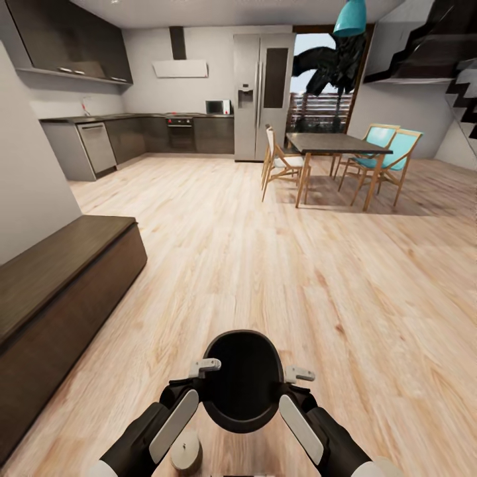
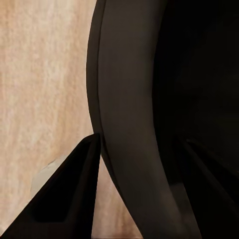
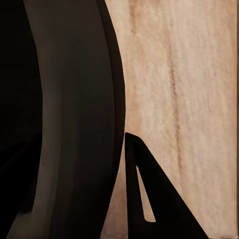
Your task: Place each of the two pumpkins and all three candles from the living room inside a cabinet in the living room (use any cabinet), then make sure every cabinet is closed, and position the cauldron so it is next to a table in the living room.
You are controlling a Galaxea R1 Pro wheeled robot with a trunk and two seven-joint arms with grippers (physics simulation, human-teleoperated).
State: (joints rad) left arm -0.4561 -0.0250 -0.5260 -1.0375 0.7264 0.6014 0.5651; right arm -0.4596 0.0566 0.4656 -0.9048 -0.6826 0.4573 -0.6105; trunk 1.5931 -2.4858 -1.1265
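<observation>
2 arms forward, cauldron (image 1: 242,381) carried between them over pale wood floor (image 1: 265,265).

- Floor: plank surface across whole room, from kitchen units (image 1: 152,132) at far left to dining table (image 1: 334,143) with wooden chairs (image 1: 281,162) at far right.
- Cabinet (image 1: 59,298): long, low, dark brown unit against left wall, fronts flush and closed as far as visible.
- Fridge (image 1: 263,96): tall, steel, at far wall between kitchen units and dining table.
- Cauldron: black, wide mouth facing head camera, low centre of head view, well apart from cabinet.
- Left gripper (image 1: 207,368): clamped over cauldron's left rim. Left wrist view: 1 finger (image 2: 74,194) outside dark wall (image 2: 129,124), other inside bowl.
- Right gripper (image 1: 295,375): clamped over right rim. Right wrist view: outer finger (image 3: 149,199) beside wall (image 3: 74,124), other lost in dark interior.
- Candle (image 1: 185,452): 1 short pale cylinder on floor just beside left forearm, below cauldron in head view.
</observation>
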